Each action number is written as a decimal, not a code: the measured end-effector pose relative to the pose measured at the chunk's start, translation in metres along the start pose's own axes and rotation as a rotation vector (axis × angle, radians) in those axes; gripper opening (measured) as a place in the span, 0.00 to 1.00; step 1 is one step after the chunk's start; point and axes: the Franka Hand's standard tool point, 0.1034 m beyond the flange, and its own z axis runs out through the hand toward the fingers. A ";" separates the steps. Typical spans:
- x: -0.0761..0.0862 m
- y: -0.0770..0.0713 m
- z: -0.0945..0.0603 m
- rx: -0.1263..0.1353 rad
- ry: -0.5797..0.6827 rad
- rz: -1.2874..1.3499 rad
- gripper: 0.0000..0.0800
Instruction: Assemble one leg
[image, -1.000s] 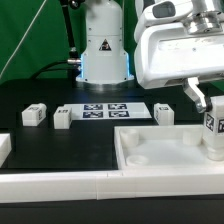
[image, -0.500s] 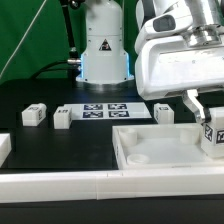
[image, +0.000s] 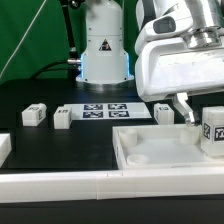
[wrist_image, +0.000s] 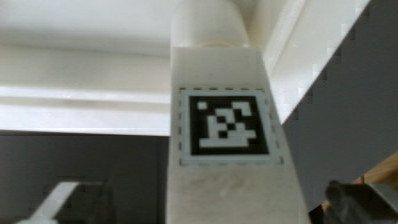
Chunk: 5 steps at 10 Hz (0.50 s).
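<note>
One leg (image: 213, 131), a white block peg with a black-and-white tag, stands upright in the right end of the large white tray-like part (image: 150, 153). My gripper (image: 205, 117) is open around the leg. One finger (image: 186, 110) stands off the leg on the exterior view's left. In the wrist view the leg (wrist_image: 226, 122) fills the middle, and my gripper (wrist_image: 214, 205) has dark gaps between the leg and both fingers (wrist_image: 63, 200). Three more legs lie on the black table: two (image: 33, 115) (image: 62, 118) at the exterior view's left, one (image: 164, 112) behind the tray.
The marker board (image: 103, 110) lies flat in front of the robot base (image: 103, 50). A white part (image: 4, 148) sits at the exterior view's left edge. A low white wall (image: 100, 190) runs along the front.
The jaws have opened: the finger that lay against the leg has moved away toward the exterior view's left. The leg still stands upright in the tray.
</note>
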 end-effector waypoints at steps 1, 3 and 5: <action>0.000 0.000 0.000 0.000 0.000 0.000 0.80; 0.000 0.000 0.000 0.000 -0.001 0.000 0.81; 0.000 0.000 0.000 0.000 -0.001 0.000 0.81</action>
